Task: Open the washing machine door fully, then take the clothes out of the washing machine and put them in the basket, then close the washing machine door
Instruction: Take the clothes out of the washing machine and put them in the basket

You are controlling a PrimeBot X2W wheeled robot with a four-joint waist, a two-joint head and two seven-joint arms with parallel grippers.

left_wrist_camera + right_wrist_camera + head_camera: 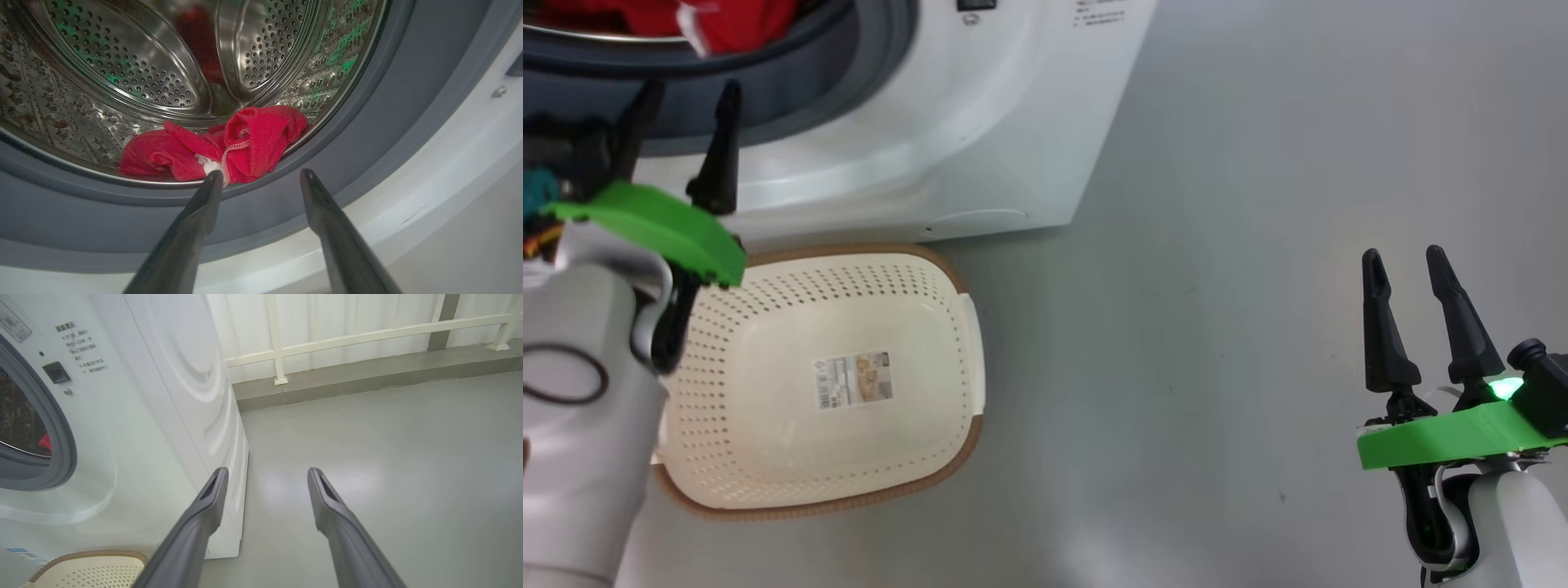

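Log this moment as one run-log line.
left gripper: open, aimed at clothes in washing machine | right gripper: open, above floor | basket: empty, on floor

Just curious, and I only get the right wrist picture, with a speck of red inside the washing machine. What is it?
Observer: A bunched red garment with white trim, lying at the front edge of the steel drum.
Visitor: Is anything reaching for it?
Observer: The left gripper, open and holding nothing, points straight at it from just outside the opening.
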